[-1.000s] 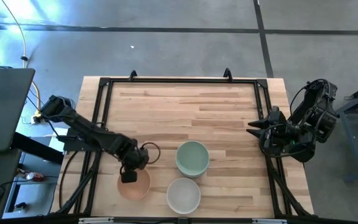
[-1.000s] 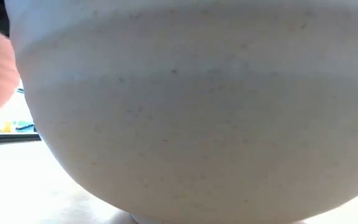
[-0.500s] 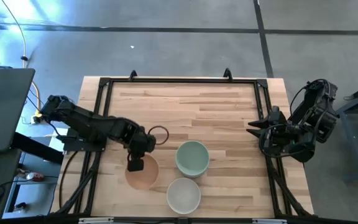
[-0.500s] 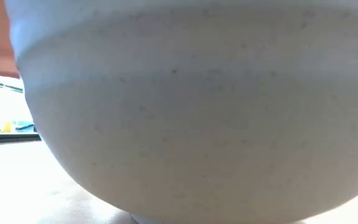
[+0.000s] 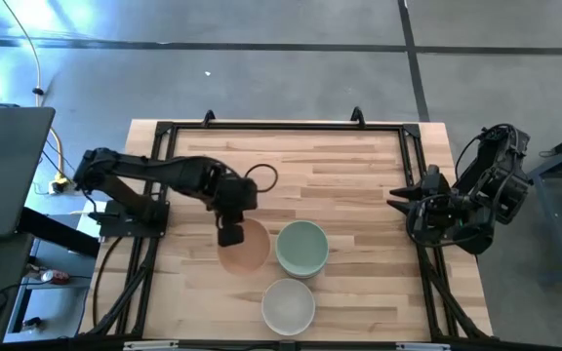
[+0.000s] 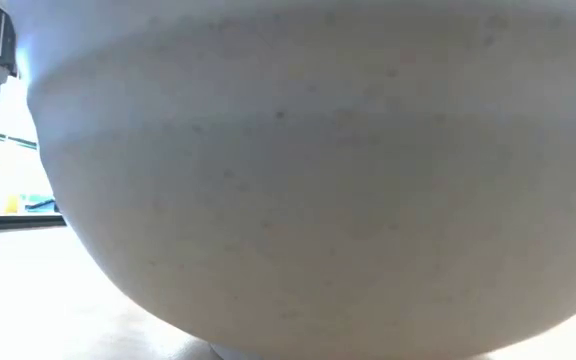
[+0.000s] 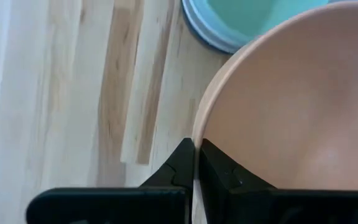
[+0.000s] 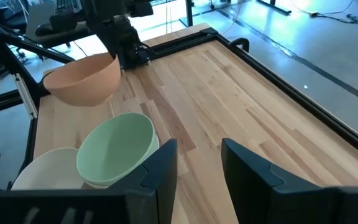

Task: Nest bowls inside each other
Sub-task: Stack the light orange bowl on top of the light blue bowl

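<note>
Left end effector point(image 5: 230, 232) clamped on peach bowl point(image 5: 245, 247) rim; low view blocked by white bowl point(image 6: 308, 180)

Both arms are dark, near black, built of jointed segments. Left arm point(image 5: 154, 177) carries a looped black cable by its wrist. Right arm point(image 5: 476, 200) shows bundled cables. Fingers point(image 8: 160, 171) are flat, matte, wedge-shaped.

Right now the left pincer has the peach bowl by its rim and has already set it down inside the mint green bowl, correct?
Not quite. The left pincer does grip the peach bowl by its rim, but the bowl is not in the mint green bowl yet. The right wrist view shows it held in the air beside the green one, clear of the table.
</note>
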